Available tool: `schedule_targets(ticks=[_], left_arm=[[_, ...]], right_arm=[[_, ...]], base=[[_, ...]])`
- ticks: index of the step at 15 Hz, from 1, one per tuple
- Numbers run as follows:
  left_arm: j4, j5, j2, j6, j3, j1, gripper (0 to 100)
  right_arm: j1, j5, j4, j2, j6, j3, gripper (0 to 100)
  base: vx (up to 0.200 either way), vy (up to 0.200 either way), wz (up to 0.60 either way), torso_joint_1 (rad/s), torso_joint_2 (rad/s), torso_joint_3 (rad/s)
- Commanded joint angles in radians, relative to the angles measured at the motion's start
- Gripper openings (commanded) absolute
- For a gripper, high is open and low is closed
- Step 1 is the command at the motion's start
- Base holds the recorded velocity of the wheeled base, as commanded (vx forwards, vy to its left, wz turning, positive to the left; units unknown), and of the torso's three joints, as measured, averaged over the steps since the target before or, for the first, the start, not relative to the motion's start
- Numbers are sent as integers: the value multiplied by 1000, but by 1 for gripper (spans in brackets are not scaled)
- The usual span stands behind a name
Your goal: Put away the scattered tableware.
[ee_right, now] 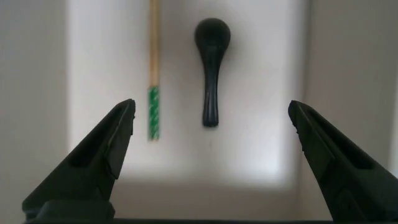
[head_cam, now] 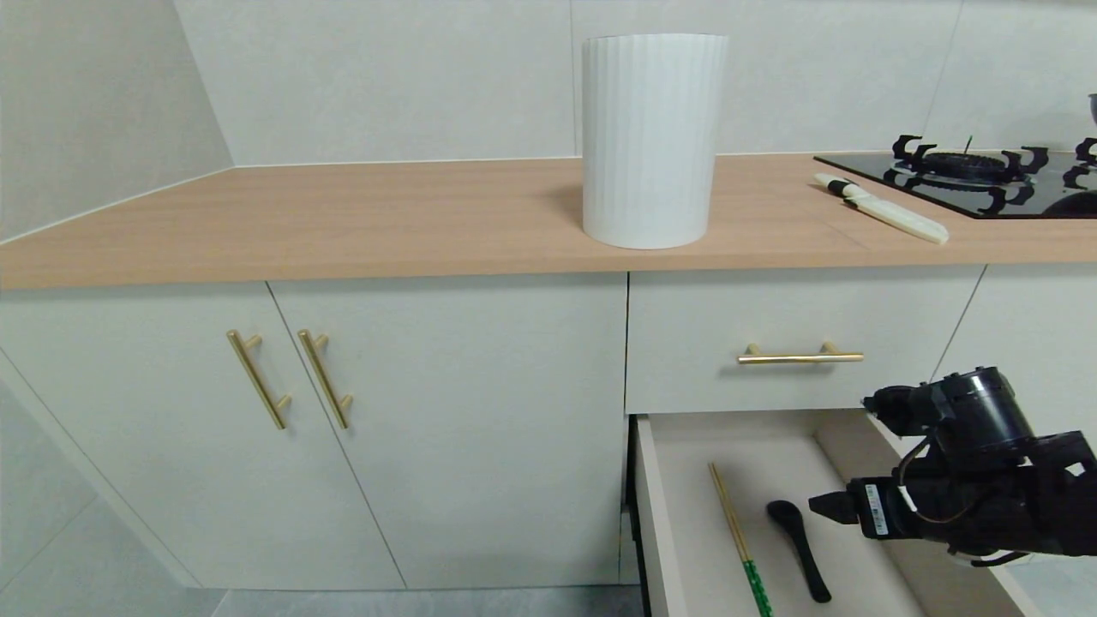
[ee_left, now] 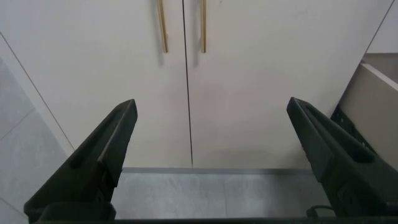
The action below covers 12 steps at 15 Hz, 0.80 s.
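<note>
A pair of wooden chopsticks [head_cam: 737, 536] with green ends and a black spoon [head_cam: 797, 536] lie side by side in the open drawer [head_cam: 656, 506] at the lower right. My right gripper [head_cam: 827, 506] hovers over the drawer, just right of the spoon. In the right wrist view that gripper [ee_right: 211, 109] is open and holds nothing, with the spoon [ee_right: 210, 68] and chopsticks [ee_right: 153, 74] on the drawer floor beyond it. A cream knife [head_cam: 883, 208] with a black band lies on the wooden counter [head_cam: 386, 218]. My left gripper [ee_left: 211, 106] is open and holds nothing, facing the cabinet doors [ee_left: 249, 81].
A tall white ribbed container [head_cam: 649, 141] stands on the counter above the drawers. A black gas hob [head_cam: 986, 176] sits at the far right. A shut drawer with a gold handle [head_cam: 801, 357] is above the open one. Two gold door handles [head_cam: 287, 377] are on the left.
</note>
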Motion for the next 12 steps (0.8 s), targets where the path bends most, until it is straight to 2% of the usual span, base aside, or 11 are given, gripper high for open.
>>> schedule_targets(ticks=[1, 5, 12], left_arm=[[-1, 0, 0, -2, 0, 0, 100], [-1, 0, 0, 0, 0, 0, 100], [-1, 0, 0, 0, 0, 0, 100]], right_arm=[[40, 0, 45, -157, -3, -13, 100], [82, -10, 67, -201, -3, -10, 100], [92, -10, 77, -210, -41, 2, 100]], base=[[0, 0, 0, 0, 0, 0], [0, 0, 0, 0, 0, 0], [-200, 0, 0, 4, 2, 2]])
